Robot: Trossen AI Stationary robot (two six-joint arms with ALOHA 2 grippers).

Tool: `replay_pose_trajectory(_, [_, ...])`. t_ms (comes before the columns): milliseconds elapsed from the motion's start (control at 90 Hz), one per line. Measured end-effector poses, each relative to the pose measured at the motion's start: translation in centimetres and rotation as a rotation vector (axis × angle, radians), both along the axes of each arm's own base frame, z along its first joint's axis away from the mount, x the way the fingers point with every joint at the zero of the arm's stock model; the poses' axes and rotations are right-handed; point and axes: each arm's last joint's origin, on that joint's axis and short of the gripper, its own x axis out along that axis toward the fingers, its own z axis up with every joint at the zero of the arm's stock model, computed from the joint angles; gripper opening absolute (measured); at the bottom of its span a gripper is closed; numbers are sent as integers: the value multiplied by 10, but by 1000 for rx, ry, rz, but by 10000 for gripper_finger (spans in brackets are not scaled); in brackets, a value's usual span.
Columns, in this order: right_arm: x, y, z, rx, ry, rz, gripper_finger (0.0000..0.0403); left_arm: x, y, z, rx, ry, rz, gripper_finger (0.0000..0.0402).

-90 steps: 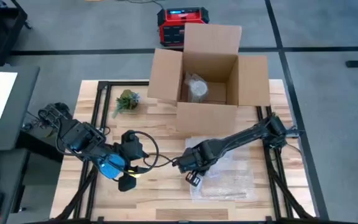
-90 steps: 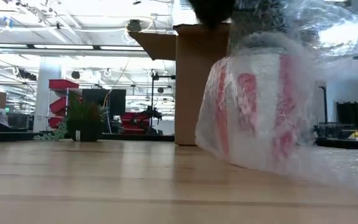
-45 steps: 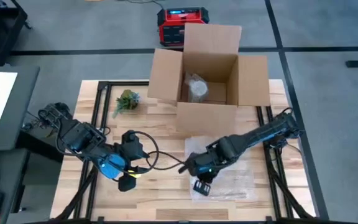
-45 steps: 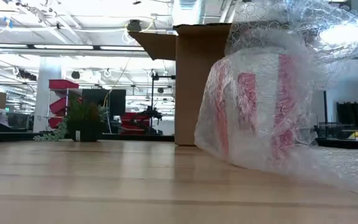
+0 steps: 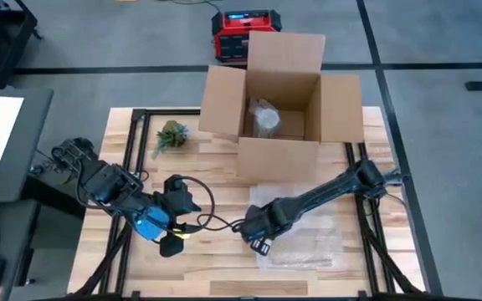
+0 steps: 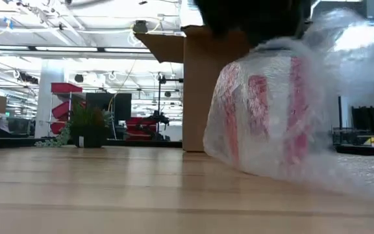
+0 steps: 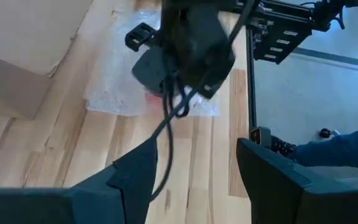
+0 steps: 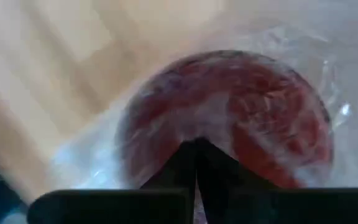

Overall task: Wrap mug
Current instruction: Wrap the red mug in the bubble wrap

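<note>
A white mug with red print [image 6: 265,110] stands on the table near the middle of the near side, covered in bubble wrap [image 5: 304,242] whose loose remainder lies flat toward the right. My right gripper [image 5: 258,232] is directly over the mug, shut, and hides it in the high view. The right wrist view shows the mug's red inside [image 8: 229,118] through the wrap. My left gripper [image 5: 170,244] waits open at the near left, apart from the mug. My right gripper comes down from above with its shut fingertips [image 8: 196,149] on the bubble wrap over the mug's open top [image 8: 185,124]. Whether a fold of wrap sits between the tips, I cannot tell. The mug stands upright on the table, wrap around its sides.
An open cardboard box [image 5: 279,109] stands at the far middle with a wrapped item [image 5: 264,119] inside. A small potted plant [image 5: 171,135] sits at the far left. A black cable [image 5: 199,209] loops from the left arm. Bare wood lies between the two grippers.
My right gripper shifted a little above the mug, then came back down. The wrap above the mug, which stood puffed up high a moment ago, now sits lower over the mug's top.
</note>
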Motion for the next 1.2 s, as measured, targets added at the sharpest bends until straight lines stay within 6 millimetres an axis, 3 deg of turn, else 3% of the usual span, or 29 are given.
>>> replay_pose_trajectory(122, [4, -1, -9, 9, 25, 9, 0, 0, 0, 0, -1, -1, 0, 201])
replay_pose_trajectory(200, [4, -3, -5, 21, 32, -4, 0, 0, 0, 0, -3, -2, 1, 201])
replay_pose_trajectory(289, [1, -4, 14, 22, 29, -17, 0, 0, 0, 0, -4, -2, 2, 201])
replay_pose_trajectory(467, [-16, -10, 71, 58, -55, -58, 0, 0, 0, 0, -5, -3, 3, 201])
replay_pose_trajectory(578, [-31, -12, 92, 64, -81, -130, 0, 0, 0, 0, -6, -3, 3, 201])
replay_pose_trajectory(700, [-59, -13, 109, -47, -39, -257, 0, 0, 0, 0, -6, -3, 4, 201])
replay_pose_trajectory(789, [-72, -10, 106, -146, 9, -321, 0, 0, 0, 0, -6, -3, 4, 201])
replay_pose_trajectory(1044, [-80, -15, 62, -178, 78, -408, 0, 0, 0, 0, -6, -3, 4, 201])
replay_pose_trajectory(1200, [-80, -18, 62, -185, 35, -440, 0, 0, 0, 0, -5, -3, 3, 201])
